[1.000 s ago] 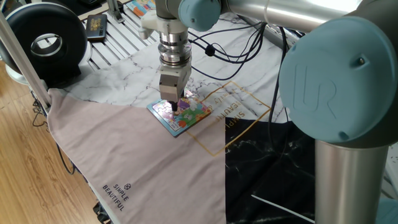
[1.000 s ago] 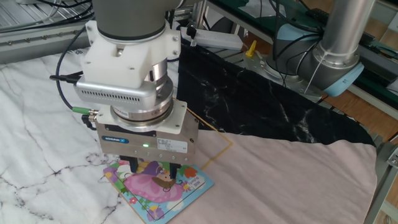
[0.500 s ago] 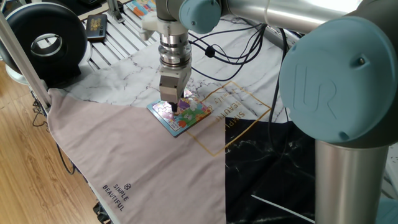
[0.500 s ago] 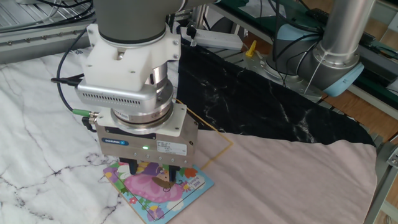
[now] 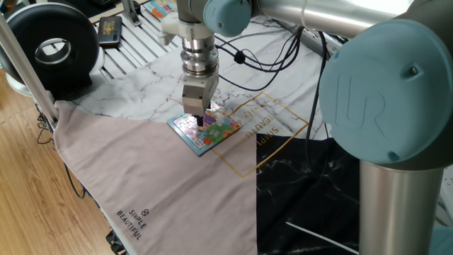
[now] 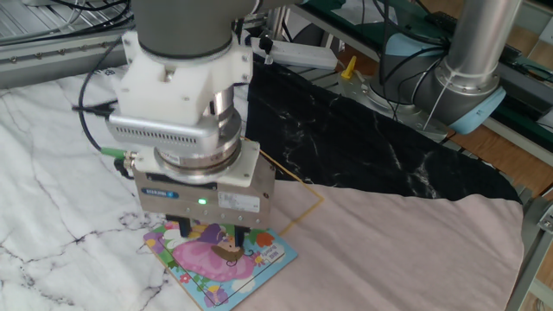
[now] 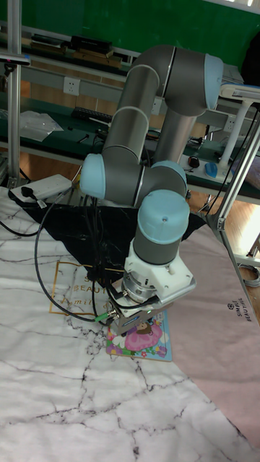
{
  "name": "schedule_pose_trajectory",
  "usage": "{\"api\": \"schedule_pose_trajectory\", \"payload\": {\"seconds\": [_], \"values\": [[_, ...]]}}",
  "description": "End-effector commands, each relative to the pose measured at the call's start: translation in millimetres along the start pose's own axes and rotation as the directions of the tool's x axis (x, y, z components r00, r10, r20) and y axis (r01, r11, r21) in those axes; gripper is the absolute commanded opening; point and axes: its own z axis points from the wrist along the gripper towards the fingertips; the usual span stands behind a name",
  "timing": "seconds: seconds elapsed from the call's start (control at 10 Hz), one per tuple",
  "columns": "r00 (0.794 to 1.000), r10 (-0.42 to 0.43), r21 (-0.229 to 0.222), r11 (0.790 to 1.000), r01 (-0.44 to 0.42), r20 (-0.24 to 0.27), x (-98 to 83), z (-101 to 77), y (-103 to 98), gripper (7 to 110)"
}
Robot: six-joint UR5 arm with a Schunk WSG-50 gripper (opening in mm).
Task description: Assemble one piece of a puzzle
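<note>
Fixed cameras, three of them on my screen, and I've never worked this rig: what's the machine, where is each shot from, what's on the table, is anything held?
It is one jointed robot arm ending in a two-finger tool. Three cameras watch the table from different sides; the tall picture faces the arm from the front. On the table lie marble-print, pinkish and black cloths. The puzzle, a blue-rimmed cartoon board, lies on them. The tool stands straight down over the puzzle, fingertips at its surface. Whether it holds the small piece cannot be seen.
</note>
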Motion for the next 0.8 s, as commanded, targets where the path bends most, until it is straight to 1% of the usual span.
{"api": "schedule_pose_trajectory", "payload": {"seconds": [0.0,0.1,0.2,0.3,0.4,0.5,0.6,0.7], "values": [[1.000,0.009,-0.026,1.000,-0.009,-0.005,1.4,-19.6,4.8,66],[1.000,0.016,-0.024,1.000,-0.016,-0.008,3.7,-28.2,4.1,66],[0.999,0.037,-0.026,0.999,-0.037,0.011,1.3,-40.4,3.4,66],[0.995,0.045,0.008,0.999,-0.046,0.084,-13.3,-57.0,-8.5,66],[0.988,0.043,0.042,0.998,-0.050,0.150,-27.2,-64.9,-17.4,66],[0.981,0.046,0.030,0.998,-0.052,0.191,-37.5,-66.7,-15.2,66],[0.976,0.041,0.039,0.998,-0.051,0.216,-44.6,-68.3,-18.8,66],[0.972,0.036,0.068,0.996,-0.053,0.233,-49.1,-68.9,-26.7,66]]}}
